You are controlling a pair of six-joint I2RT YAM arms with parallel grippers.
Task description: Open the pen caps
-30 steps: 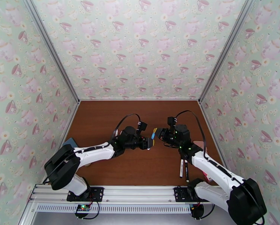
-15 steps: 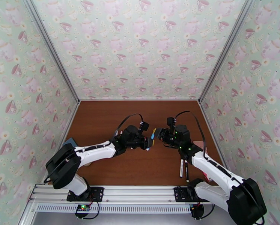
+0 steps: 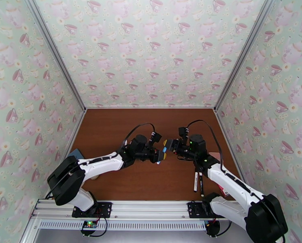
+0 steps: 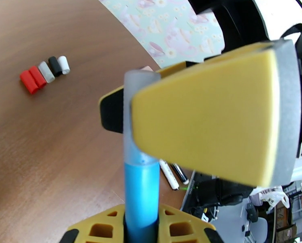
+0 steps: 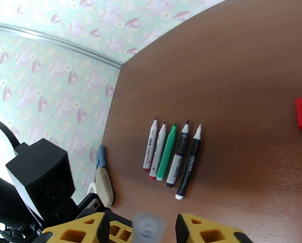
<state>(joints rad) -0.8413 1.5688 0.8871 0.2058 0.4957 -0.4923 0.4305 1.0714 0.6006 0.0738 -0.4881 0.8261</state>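
The left claw [image 3: 160, 153] is closed tight on the barrel of a blue pen [image 4: 141, 191] and holds it above the table [image 4: 49, 150]. A translucent grey cap [image 4: 128, 118] sits on the free end of the barrel. The right claw [image 5: 139, 229] faces the left claw and straddles this cap. Its jaws stand partly open, with a gap on each side of the cap. Five loose caps [image 4: 45, 72], two red, one grey, one black and one white, lie side by side on the table. Five pens [image 5: 169, 154] lie in a row elsewhere on the table.
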